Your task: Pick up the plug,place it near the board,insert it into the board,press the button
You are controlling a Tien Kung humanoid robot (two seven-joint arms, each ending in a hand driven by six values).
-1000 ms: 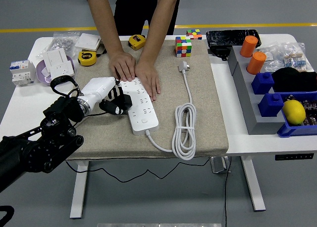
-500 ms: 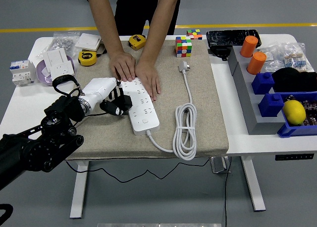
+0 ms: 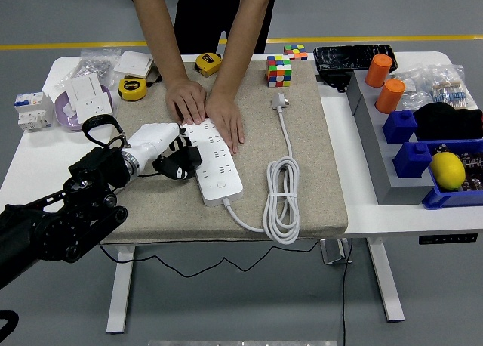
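A white power strip lies on the beige mat. Its white cord is coiled to the right and ends in a white plug. My left hand has a white palm and black-and-white fingers. It sits at the strip's left edge, with the fingers curled on a dark lump that looks like a black plug. A person at the far side presses both hands flat on the strip's far end. My right arm is out of view.
Two yellow tape measures, white sockets and a breaker lie at the back left. A colour cube stands behind the mat. Grey and blue bins with orange cylinders and a lemon fill the right side.
My left hand has sunk slightly toward the mat beside the strip, fingers still curled. The person's hands and the strip have stayed put.
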